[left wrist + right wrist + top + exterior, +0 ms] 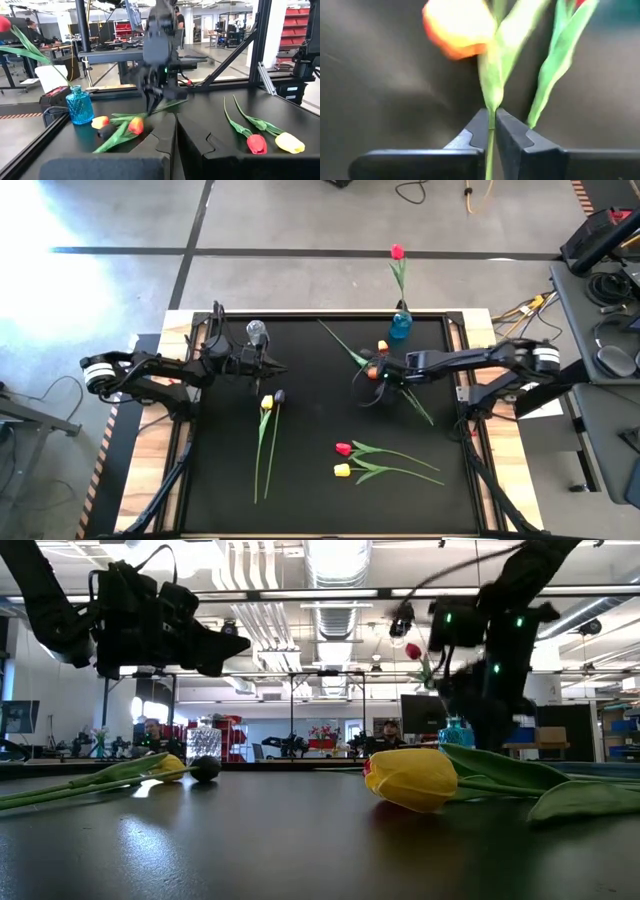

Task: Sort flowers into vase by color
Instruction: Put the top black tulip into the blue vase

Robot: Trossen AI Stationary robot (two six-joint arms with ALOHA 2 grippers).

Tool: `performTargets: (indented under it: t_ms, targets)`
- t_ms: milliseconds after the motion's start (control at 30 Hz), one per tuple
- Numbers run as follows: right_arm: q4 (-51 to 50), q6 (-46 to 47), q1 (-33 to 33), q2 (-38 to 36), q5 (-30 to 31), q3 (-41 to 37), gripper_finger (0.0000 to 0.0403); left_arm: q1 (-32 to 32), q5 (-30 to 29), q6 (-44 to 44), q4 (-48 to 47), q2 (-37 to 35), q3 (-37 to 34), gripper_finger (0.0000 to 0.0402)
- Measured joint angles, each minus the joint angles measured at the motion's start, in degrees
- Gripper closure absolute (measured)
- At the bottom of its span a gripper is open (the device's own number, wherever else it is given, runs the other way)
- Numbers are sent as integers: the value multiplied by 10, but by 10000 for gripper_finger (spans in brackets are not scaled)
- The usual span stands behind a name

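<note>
Now right end effector [490, 131] pinches black tulip stem [491, 100]

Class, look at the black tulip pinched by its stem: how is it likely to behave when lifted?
The black tulip will probably droop, since the right end effector pinches only its thin stem. It looks light, so lifting should be easy. Its loose leaf may flop or snag neighbouring stems.
</note>
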Motion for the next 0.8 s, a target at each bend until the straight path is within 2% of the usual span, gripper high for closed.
performTargets:
  t_ms: [200,400,600,800]
  targets:
    - [-24,0,5,-90,10,3,387,0,0,-2,-1,0,0,401]
    - [23,-7,43,-143,87,0,387,0,0,-16,-1,0,0,401]
    - [192,-74,85,-141,182,-21,388,0,0,-31,0,0,0,397]
    - [400,-231,92,-128,331,-39,391,0,-1,-32,0,0,0,381]
